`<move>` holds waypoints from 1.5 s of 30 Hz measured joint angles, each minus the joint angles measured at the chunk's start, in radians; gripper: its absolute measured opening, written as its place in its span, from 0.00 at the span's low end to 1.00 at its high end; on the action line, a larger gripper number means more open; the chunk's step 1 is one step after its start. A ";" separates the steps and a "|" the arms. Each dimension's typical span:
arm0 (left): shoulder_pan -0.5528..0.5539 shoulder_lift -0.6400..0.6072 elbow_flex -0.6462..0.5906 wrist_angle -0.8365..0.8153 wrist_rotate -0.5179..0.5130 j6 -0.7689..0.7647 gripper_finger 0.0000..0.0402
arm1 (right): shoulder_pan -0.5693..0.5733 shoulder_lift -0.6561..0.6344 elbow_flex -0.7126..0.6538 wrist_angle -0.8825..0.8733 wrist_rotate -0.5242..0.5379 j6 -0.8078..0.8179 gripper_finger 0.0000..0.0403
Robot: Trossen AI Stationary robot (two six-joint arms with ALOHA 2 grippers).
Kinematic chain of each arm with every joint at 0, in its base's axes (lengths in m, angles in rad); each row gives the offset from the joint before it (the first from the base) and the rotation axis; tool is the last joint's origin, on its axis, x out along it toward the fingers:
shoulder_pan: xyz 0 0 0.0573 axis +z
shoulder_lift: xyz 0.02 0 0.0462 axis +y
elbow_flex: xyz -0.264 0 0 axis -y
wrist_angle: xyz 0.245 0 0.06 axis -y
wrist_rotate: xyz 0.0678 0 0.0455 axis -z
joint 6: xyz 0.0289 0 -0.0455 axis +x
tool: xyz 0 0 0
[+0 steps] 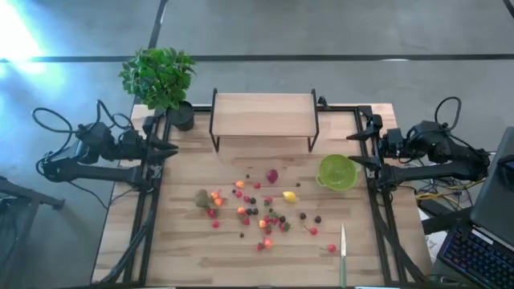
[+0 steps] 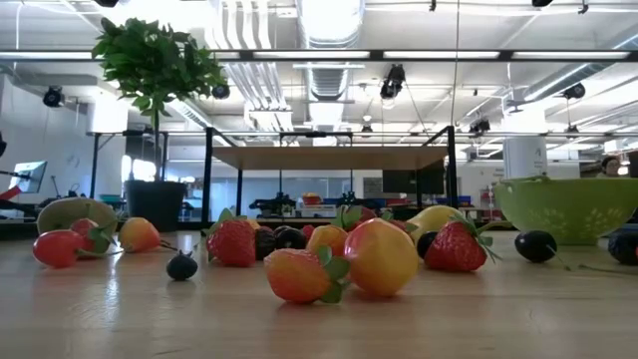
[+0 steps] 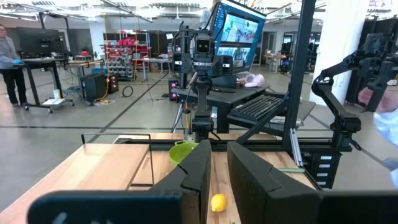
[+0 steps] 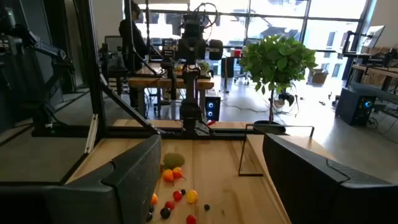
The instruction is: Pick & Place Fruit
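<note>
The fruit point(image 1: 261, 210) lies scattered on the middle of the wooden table: tiny red, orange, yellow and dark purple pieces. A fuzzy brown kiwi point(image 1: 202, 197) rests at their left end. In the low view a peach-coloured piece point(image 2: 379, 256) and a strawberry point(image 2: 231, 241) sit nearest. My left gripper point(image 1: 170, 150) point(image 3: 219, 152) hovers at the table's left edge, its fingers drawn together with only a slim gap. My right gripper point(image 1: 353, 160) point(image 4: 211, 146) hovers at the right edge beside the lime-green bowl point(image 1: 337, 172), open wide. Neither one touches anything.
A wooden shelf on a black frame point(image 1: 263, 116) stands at the far side. A potted plant point(image 1: 161, 76) sits on the far left corner. A knife with a green handle point(image 1: 343, 245) lies near the front right. Bare wood lies along the near edge.
</note>
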 joint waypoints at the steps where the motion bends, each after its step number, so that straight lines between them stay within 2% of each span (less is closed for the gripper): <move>1: 0.000 0.000 0.000 0.000 0.000 0.000 0.16 | 0.000 0.000 0.000 0.000 0.000 0.000 0.67; 9: -0.001 0.000 0.000 0.000 0.000 0.000 0.16 | 0.000 0.000 0.000 0.010 0.000 -0.003 0.61; 13: -0.001 0.000 0.000 0.000 0.000 0.000 0.16 | 0.000 0.014 0.000 0.096 0.000 -0.014 0.59; 19: -0.001 0.000 0.000 0.000 0.000 0.000 0.16 | 0.000 0.049 0.000 0.155 0.000 0.071 0.56; 26: 0.000 0.000 0.000 0.000 0.000 0.000 0.16 | 0.000 0.168 0.000 0.171 0.007 -0.096 0.57; 29: 0.000 0.000 0.000 0.000 0.000 0.000 0.16 | 0.000 0.242 0.000 0.178 0.086 -0.165 0.59; 33: 0.000 0.000 0.000 0.000 0.000 0.000 0.16 | -0.001 0.323 -0.001 0.177 0.318 -0.213 0.60; 36: 0.000 0.000 0.000 0.000 0.000 0.000 0.16 | -0.010 0.372 -0.001 0.172 0.425 -0.242 0.61; 45: 0.000 0.000 0.000 0.000 0.000 0.000 0.16 | -0.146 0.460 -0.001 -0.066 0.445 -0.045 0.56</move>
